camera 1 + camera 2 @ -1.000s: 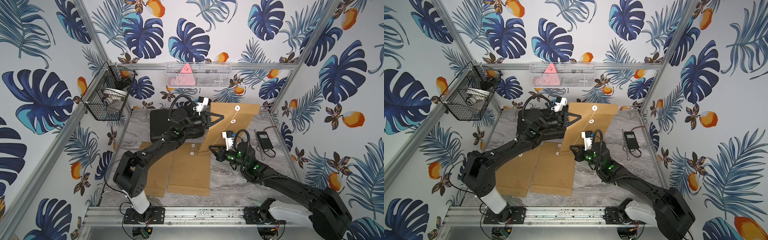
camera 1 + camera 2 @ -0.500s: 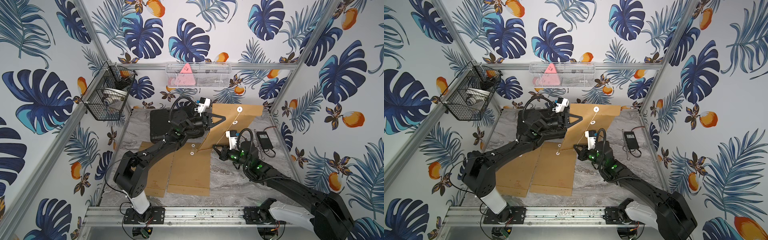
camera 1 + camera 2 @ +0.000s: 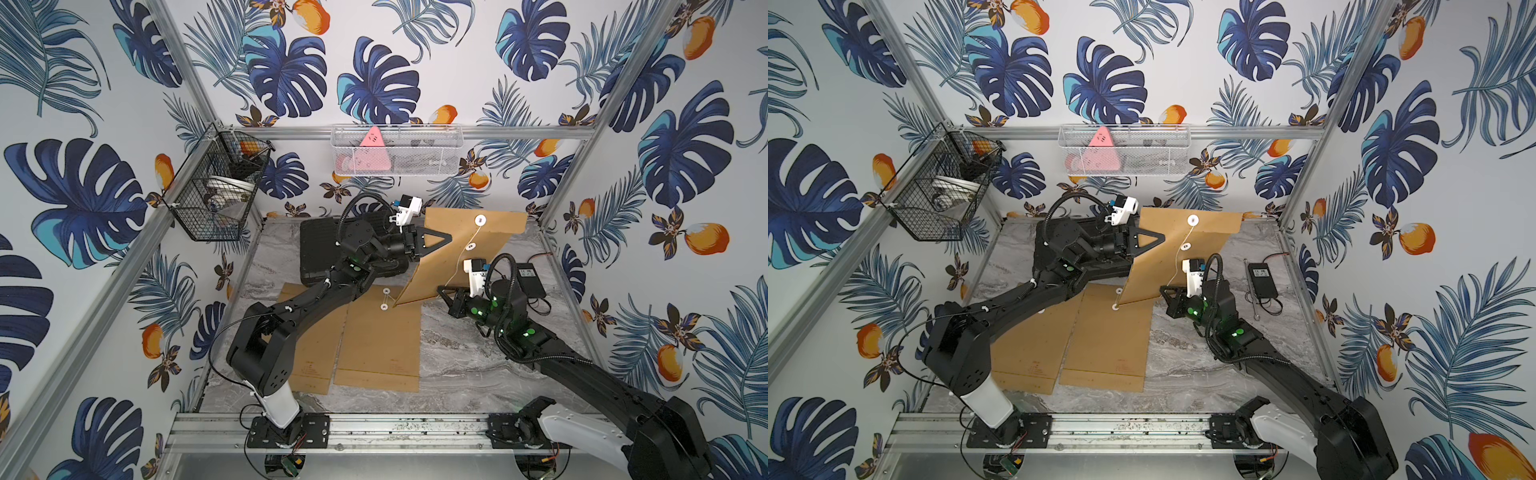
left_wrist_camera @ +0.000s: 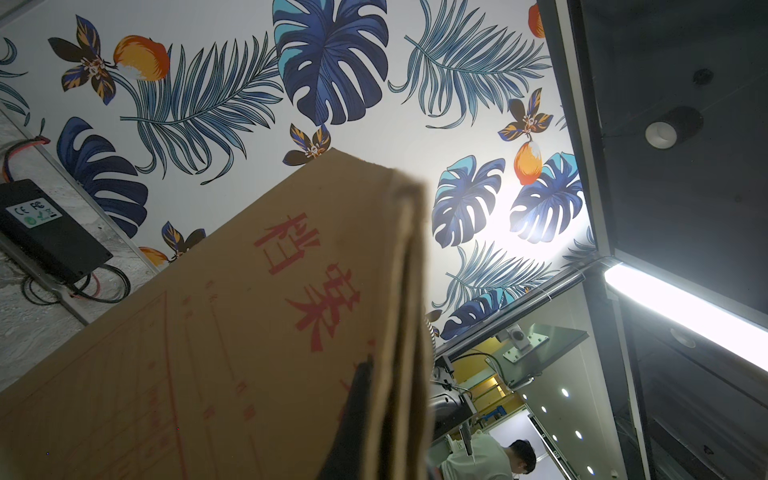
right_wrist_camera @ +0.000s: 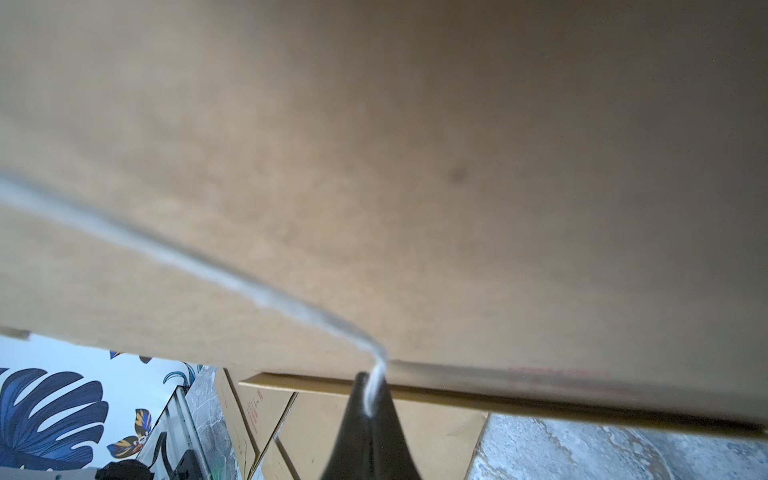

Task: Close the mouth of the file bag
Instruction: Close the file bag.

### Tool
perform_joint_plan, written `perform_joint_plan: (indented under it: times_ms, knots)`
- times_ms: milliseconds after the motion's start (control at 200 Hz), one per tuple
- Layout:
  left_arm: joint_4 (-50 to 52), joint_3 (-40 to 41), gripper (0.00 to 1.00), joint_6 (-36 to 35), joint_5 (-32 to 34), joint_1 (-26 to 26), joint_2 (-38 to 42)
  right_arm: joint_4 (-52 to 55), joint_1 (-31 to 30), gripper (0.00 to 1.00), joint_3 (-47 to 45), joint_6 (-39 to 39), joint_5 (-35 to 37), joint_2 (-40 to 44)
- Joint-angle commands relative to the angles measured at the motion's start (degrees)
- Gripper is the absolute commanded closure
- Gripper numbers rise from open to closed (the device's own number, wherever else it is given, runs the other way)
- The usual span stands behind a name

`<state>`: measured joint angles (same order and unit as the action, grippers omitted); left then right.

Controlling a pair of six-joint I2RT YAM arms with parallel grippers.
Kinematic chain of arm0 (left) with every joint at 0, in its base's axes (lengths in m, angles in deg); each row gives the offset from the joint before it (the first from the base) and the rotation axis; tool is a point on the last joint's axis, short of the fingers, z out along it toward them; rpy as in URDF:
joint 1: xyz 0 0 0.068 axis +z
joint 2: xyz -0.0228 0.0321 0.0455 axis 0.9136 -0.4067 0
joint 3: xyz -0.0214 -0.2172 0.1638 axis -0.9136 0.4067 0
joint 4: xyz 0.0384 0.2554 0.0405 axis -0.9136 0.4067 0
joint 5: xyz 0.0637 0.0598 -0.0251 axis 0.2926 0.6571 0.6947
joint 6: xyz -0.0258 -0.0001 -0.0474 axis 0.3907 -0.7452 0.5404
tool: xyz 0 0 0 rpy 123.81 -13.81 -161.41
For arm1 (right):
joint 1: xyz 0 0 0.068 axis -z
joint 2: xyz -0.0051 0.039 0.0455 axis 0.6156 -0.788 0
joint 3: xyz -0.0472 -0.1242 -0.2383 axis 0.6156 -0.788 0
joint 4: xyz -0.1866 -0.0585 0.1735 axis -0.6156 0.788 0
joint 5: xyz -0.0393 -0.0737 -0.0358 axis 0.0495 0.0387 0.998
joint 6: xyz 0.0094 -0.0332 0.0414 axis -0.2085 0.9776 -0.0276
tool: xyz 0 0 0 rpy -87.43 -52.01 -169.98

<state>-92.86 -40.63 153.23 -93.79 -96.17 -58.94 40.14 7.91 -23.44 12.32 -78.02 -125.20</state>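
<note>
Kraft file bag tilted | left pincer clamps edge | right pincer pinches string

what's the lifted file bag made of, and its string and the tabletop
file bag: looks like brown kraft paper or thin card, matte, with red print; layered paper edges show in the left wrist view.
string: white twisted thread, probably cotton, slightly fuzzy.
tabletop: grey veined marble look with a dull finish; whether it is real stone or a printed sheet cannot be told.
</note>
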Motion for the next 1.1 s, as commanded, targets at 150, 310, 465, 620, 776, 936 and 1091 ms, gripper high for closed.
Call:
perform_joint_plan:
  times_ms: [150, 310, 465, 620, 776, 936, 1091]
  knots:
    - [-3.6, -1.1, 1.0, 1.5, -2.2, 0.0, 0.8, 1.8, 1.5, 1.0, 0.5, 1.6, 0.2, 1.3]
    - [-5.0, -1.0, 1.0, 2.8, -2.7, 0.0, 0.6, 2.7, 2.5, 1.0, 1.0, 2.1, 0.0, 1.6]
    - [-5.1, -1.1, 1.0, 3.0, -3.4, 0.0, 0.9, 3.9, 3.7, 1.0, 1.3, 2.9, -0.2, 1.9]
    - [-5.6, -0.8, 1.0, 3.6, -4.1, 0.0, 1.1, 4.6, 6.4, 1.0, 1.6, 3.2, -0.5, 2.1]
    - [-5.9, -0.3, 1.0, 3.9, -4.6, 0.0, 1.4, 4.9, 7.4, 1.0, 2.1, 3.3, -0.3, 2.0]
    - [-6.4, 0.0, 1.0, 4.3, -4.9, 0.1, 1.6, 5.8, 8.1, 1.0, 2.4, 3.5, 0.2, 2.3]
    - [-6.2, 0.0, 1.0, 4.2, -5.0, 0.4, 1.5, 6.5, 8.7, 1.0, 2.7, 3.3, 0.7, 3.0]
